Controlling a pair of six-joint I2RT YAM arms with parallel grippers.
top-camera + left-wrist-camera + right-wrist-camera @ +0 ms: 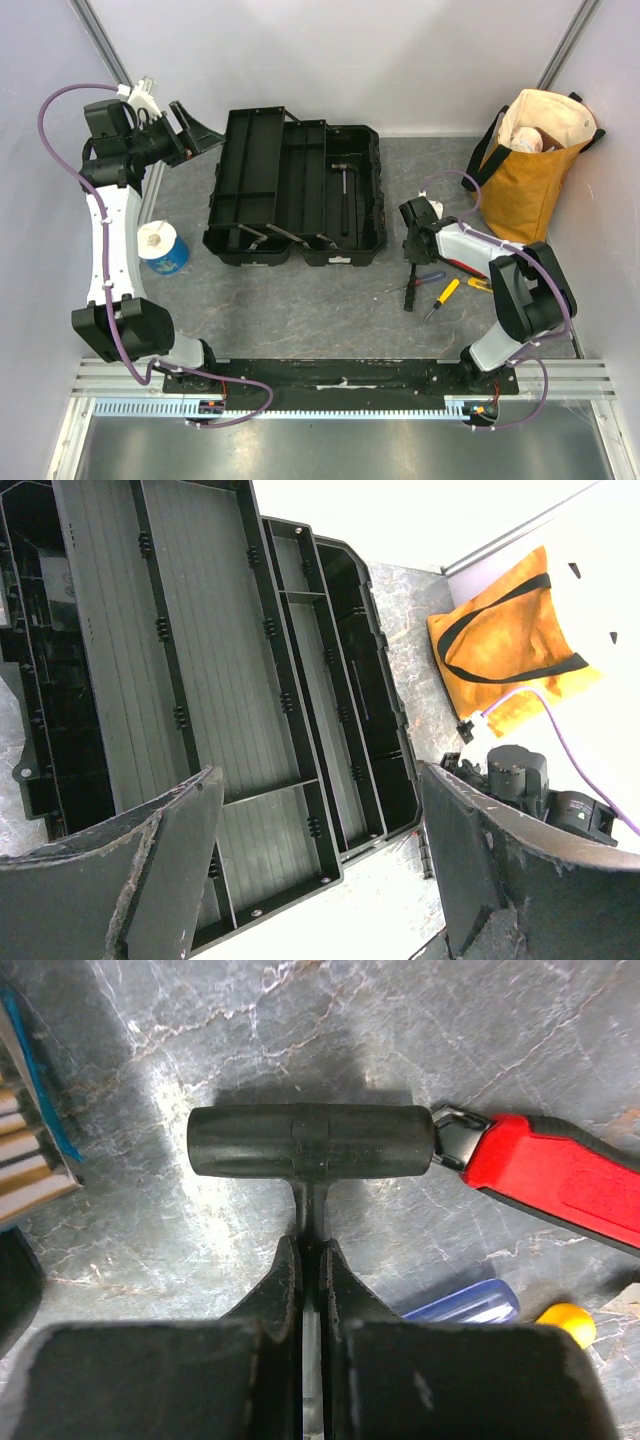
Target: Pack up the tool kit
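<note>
The grey marbled tabletop [300,300] carries an open black plastic toolbox [295,190] toward its far edge and a blue-and-white cup [163,247] by the left edge. A mustard-yellow fabric tote bag [525,170] sits in the far right corner. A black T-shaped tool [310,1140] is held in the right hand, and a yellow-handled screwdriver [441,298] lies rightward.

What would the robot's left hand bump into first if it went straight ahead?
Most likely the open black toolbox. The left hand is open and points right at its folded-out lid. How far off it is, I can't tell.
</note>
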